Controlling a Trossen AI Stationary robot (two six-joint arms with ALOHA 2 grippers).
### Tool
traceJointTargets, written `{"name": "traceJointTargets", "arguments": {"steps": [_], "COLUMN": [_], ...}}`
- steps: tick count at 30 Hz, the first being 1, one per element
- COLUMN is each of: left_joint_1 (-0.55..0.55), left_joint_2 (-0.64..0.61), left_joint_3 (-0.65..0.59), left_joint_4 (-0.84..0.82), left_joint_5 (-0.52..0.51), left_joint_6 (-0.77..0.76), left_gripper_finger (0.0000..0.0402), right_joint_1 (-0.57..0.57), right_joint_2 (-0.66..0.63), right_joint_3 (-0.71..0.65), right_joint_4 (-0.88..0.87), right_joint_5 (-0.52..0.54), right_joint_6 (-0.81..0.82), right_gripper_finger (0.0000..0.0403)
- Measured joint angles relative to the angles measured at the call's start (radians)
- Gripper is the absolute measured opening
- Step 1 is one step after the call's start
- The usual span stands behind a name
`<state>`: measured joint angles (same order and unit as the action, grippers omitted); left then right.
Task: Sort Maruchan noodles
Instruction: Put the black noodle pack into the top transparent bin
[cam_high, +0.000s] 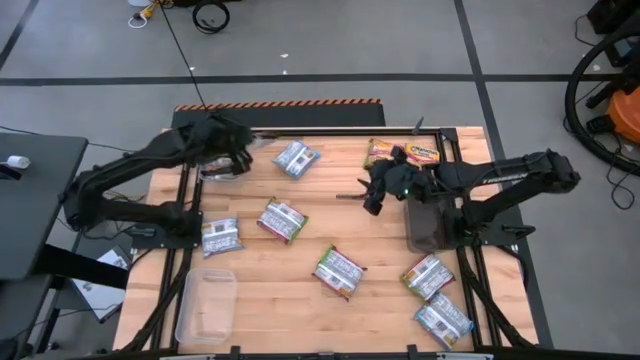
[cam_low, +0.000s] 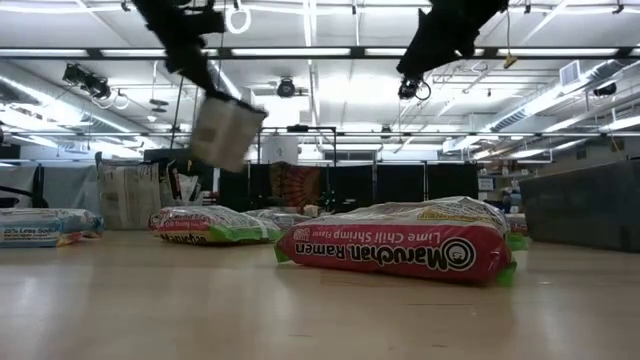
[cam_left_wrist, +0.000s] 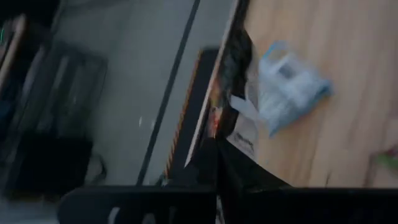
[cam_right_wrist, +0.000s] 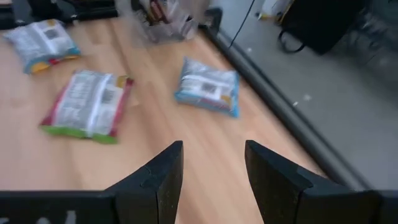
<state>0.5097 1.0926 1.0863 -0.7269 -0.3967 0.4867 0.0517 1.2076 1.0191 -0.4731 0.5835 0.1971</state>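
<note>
Looking straight down, I count the Maruchan noodles (cam_high: 339, 270) scattered across the wooden table (cam_high: 280, 300): a blue-white packet (cam_high: 296, 158) near the far edge, green-red ones mid-table, two more at the near right corner, and an orange-yellow pair (cam_high: 402, 152) at the far right. My left gripper (cam_high: 232, 152) sits over the far left corner, above a clear bin (cam_high: 222, 170) there. Only the low view tells me that gripper is well up off the table and has a pale packet (cam_low: 226, 133) pinched in its fingers, hanging tilted (the overhead shot hides this under the arm). From the left wrist, the fingers (cam_left_wrist: 233, 168) are closed together with the wrapper (cam_left_wrist: 245, 134) sticking out past them, the blue-white packet lying on the wood beyond.

My right gripper (cam_high: 377, 195) hovers right of centre, beside a dark bin (cam_high: 430, 225). Its wrist camera shows what overhead cannot: the fingers (cam_right_wrist: 165, 171) spread apart with nothing between them, bare wood below. A second clear bin (cam_high: 206, 305) rests at the near left.
</note>
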Motion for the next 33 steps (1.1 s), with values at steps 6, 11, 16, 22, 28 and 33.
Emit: {"name": "traceJointTargets", "arguments": {"steps": [6,11,16,22,28,33], "left_joint_1": [0.173,0.296,0.402,0.471,0.464,0.459], "left_joint_2": [-0.029,-0.014,-0.008,0.002,0.001,0.003], "left_joint_3": [0.001,-0.004,-0.059,-0.157,-0.155,-0.131], "left_joint_4": [0.014,-0.034,-0.029,-0.105,-0.074,-0.077], "left_joint_5": [0.008,0.052,0.079,0.080,0.031,0.007], "left_joint_6": [-0.031,-0.056,-0.057,-0.034,0.020,0.047], "left_gripper_finger": [0.0001,0.0001,0.0000,0.0005,0.0009,0.0010], "right_joint_1": [-0.122,-0.223,-0.330,-0.433,-0.489,-0.501], "right_joint_2": [0.000,0.000,0.000,0.000,0.000,0.000], "right_joint_3": [0.000,0.000,0.000,0.000,0.000,0.000], "right_joint_4": [0.161,0.246,0.263,0.263,0.263,0.263], "right_joint_5": [-0.054,-0.160,-0.313,-0.458,-0.522,-0.525], "right_joint_6": [-0.231,-0.365,-0.427,-0.511,-0.511,-0.497], "right_gripper_finger": [0.0178,0.0178,0.0178,0.0178,0.0178,0.0178]}}
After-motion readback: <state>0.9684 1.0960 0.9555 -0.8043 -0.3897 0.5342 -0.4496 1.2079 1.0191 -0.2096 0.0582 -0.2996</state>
